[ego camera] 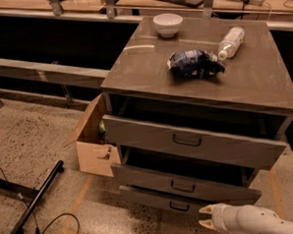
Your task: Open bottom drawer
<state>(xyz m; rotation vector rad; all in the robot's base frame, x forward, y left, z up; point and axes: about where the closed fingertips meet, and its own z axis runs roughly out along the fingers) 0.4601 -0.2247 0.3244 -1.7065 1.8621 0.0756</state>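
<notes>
Looking at the camera view, the only one we are getting. The gripper (206, 217) is hovering low at bottom right, near the bottom drawer (150, 197) but not touching it. Its fingers (206, 210) are standing spread, with nothing between them. The bottom drawer is sitting lowest in the cabinet (263, 83), its front poking out only slightly under the middle drawer (139, 174). Its handle (179, 206) is just left of the fingertips.

For the step in hand, we are judging it like this:
- We are aiming at that lowest handle, not the similar one above it.
- We are going in level so the fingers straddle the bracket, then clamping.
- We are pulling straight along the drawer's travel, since a skewed pull is likely to bind it.
- We are staying low, because the middle drawer is overhanging.

Containers:
- The top drawer (137, 134) is standing furthest out. Its inside is dark, so we cannot tell the contents, and the same goes for the middle drawer.
- A white bowl (167, 24) is sitting on the cabinet top, with nothing showing in it.
- A bottle (230, 41) is lying on its side, just beside a dark blue bag (195, 63).
- A cardboard box (92, 154) is resting on the floor against the cabinet's left side, open, with something green inside.
</notes>
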